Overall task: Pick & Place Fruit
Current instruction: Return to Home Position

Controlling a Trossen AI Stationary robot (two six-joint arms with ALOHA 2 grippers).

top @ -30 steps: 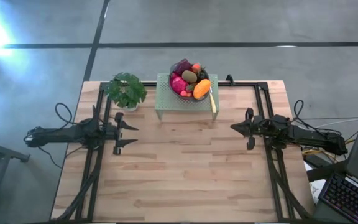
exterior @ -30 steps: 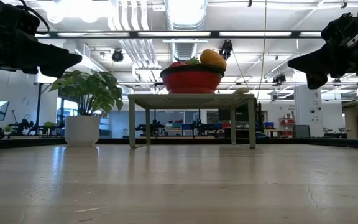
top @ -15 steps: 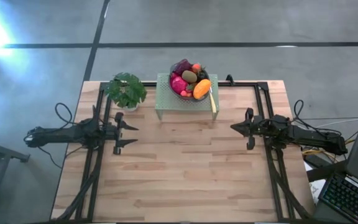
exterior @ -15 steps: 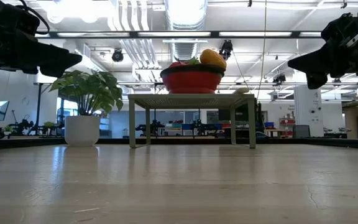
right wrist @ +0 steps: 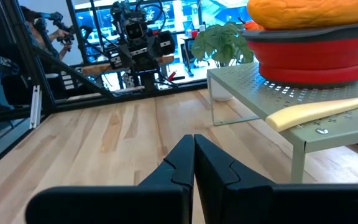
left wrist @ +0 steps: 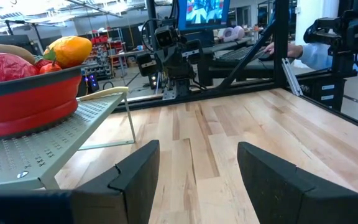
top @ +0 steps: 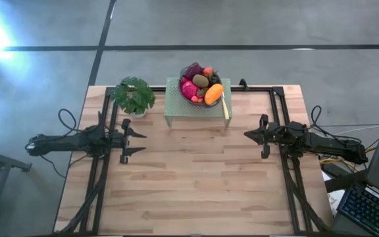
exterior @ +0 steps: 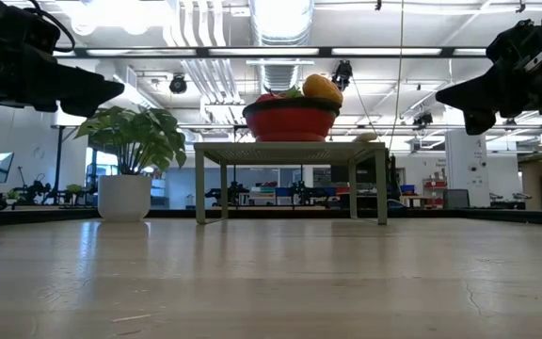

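Note:
The fruit (top: 201,84) is heaped in a red bowl (exterior: 290,122) that stands on a small pale green perforated stand (top: 179,105) at the table's far middle. An orange oval (left wrist: 71,50) and a maroon piece (left wrist: 5,65) show on top. My left gripper (top: 131,137) hovers open over the table's left side, short of the stand. My right gripper (top: 254,136) hovers shut over the right side, fingers pointing left. Neither touches anything.
A leafy potted plant (top: 134,97) stands at the far left, beside the stand. A slim pale utensil (right wrist: 319,112) lies on the stand's right edge next to the bowl. Black frame rails (top: 107,164) run along both table sides. Bare wood lies between the arms.

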